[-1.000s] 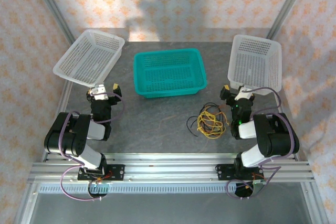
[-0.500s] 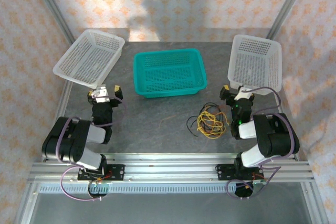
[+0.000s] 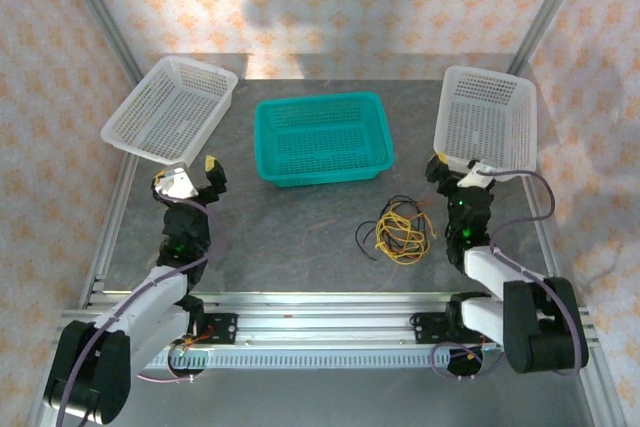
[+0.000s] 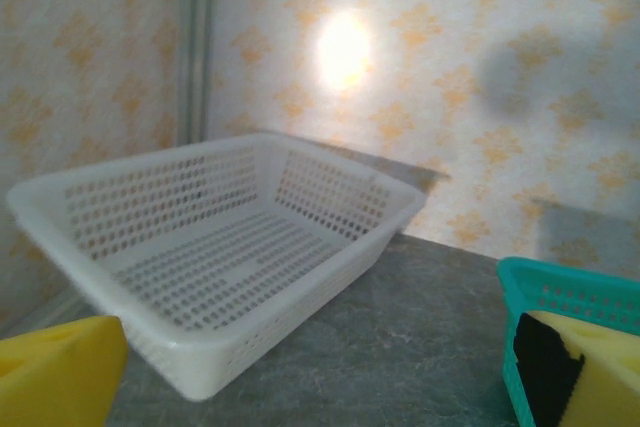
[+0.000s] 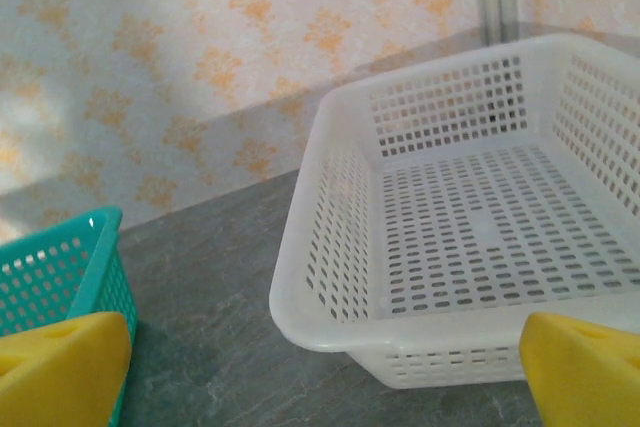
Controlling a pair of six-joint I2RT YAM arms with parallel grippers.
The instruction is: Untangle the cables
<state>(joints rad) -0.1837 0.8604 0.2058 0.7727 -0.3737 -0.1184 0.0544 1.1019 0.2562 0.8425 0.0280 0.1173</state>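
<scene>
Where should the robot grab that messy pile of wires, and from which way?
Probably a yellow loop at the bundle's edge, coming straight down from above: the cables lie flat on the table, and the loops leave gaps for a finger. The open right gripper sits nearest.

The black-and-white jointed left arm (image 3: 150, 299) and right arm (image 3: 495, 269) each trail looping purple-grey cables (image 3: 550, 202). Blocky yellow fingertip pads (image 4: 55, 372) cap them. A green light (image 3: 461, 234) glows on each wrist.

We cannot trace how the cables (image 3: 400, 230) cross, left of the right gripper (image 3: 455, 175): too small. Its wrist view crops the teal basket (image 5: 50, 267).
</scene>
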